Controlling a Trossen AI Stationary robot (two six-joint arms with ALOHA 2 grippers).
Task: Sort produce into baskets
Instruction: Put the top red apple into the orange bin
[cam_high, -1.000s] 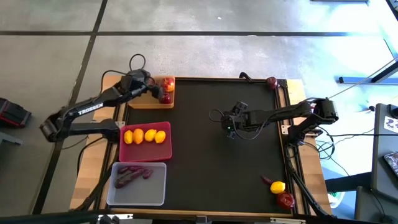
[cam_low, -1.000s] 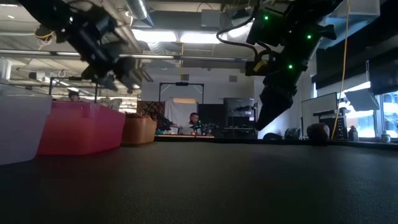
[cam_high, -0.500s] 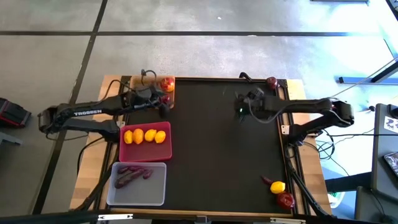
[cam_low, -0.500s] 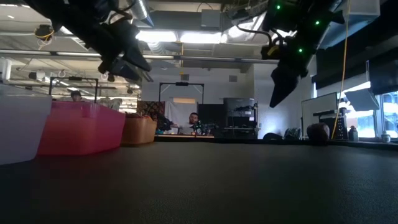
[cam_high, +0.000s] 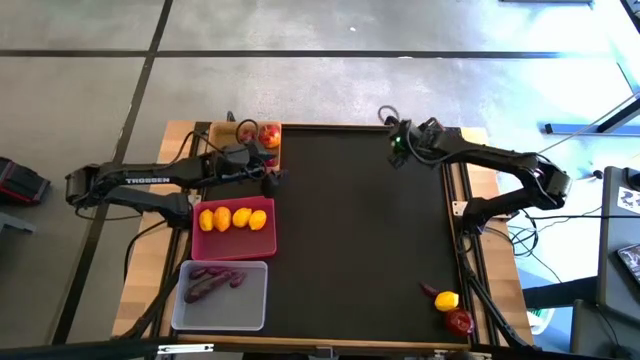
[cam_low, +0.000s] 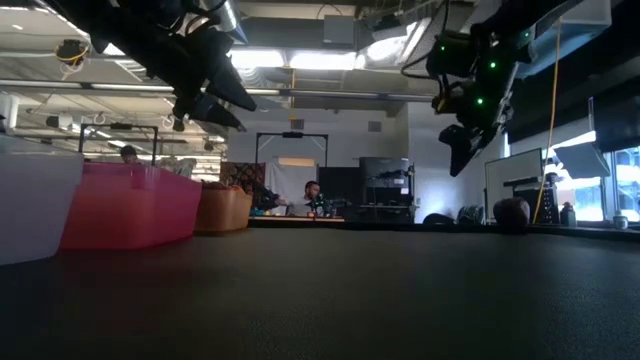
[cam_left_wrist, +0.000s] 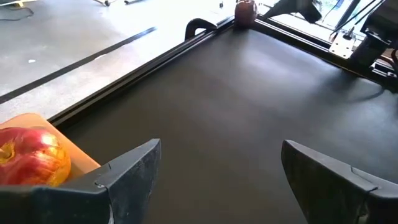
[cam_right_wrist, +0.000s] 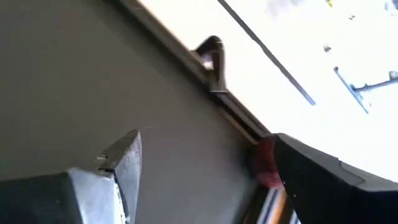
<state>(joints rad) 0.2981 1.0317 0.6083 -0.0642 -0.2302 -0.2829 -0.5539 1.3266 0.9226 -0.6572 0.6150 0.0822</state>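
Note:
My left gripper is open and empty, above the mat beside the tan wood tray, which holds a red-yellow apple; that apple also shows in the left wrist view. My right gripper is open and empty near the table's far edge, close to a dark-red apple lying at the far right corner; the right wrist view shows that apple partly behind a finger. The pink tray holds four lemons. The translucent tray holds purple roots.
A lemon, a dark-red apple and a small dark piece lie at the near right corner. A raised rail runs along the mat's far edge. The middle of the black mat is bare.
My left gripper has gone from over the wood tray's apples toward the table's near and right side, out over the mat. My right gripper has gone from the middle of the mat toward the far edge and the apple at the far right corner.

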